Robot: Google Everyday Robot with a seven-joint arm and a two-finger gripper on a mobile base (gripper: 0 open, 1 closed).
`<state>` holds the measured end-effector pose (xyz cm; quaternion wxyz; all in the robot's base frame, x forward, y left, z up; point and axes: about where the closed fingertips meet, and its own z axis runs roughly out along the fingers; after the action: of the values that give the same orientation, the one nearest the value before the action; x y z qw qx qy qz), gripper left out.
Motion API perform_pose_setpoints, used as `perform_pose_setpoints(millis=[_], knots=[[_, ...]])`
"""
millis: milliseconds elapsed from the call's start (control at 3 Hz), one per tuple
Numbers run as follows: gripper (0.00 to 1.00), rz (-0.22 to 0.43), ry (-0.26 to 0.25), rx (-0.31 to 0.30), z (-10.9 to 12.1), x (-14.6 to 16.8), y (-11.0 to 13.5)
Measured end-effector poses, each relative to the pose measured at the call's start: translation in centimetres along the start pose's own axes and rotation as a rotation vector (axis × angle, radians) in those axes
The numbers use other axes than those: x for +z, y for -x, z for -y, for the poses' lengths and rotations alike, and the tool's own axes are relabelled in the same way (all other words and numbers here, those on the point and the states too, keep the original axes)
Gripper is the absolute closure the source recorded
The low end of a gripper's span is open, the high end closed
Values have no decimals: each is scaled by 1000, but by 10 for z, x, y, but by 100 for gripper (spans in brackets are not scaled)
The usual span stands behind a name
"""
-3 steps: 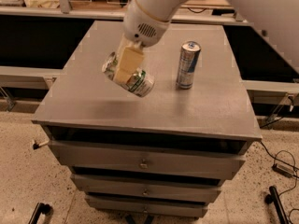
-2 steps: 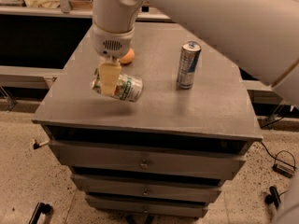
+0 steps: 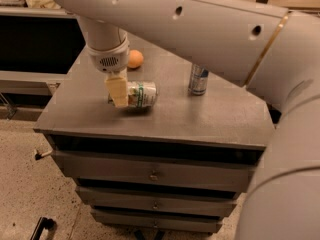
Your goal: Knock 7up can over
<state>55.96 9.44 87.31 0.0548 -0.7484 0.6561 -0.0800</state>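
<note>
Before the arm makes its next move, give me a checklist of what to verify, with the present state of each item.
1. The 7up can lies on its side: ok.
2. The 7up can sits back from the cabinet top's front edge: ok.
3. The end effector, at the can's left end, is free of it: cannot tell.
4. The blue-and-silver can stands upright, apart from the 7up can: ok.
5. The orange round object sits behind, apart from both cans: ok.

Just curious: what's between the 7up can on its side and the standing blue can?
Nothing in the camera view: only bare cabinet top. The gripper is at the 7up can's other end.
</note>
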Motion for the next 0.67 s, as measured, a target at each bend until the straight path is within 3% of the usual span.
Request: perform_pose_setpoints(millis=[333, 667], knots=[[51, 8, 52, -30, 4, 15, -4], [28, 53, 100, -61, 0, 25, 2]])
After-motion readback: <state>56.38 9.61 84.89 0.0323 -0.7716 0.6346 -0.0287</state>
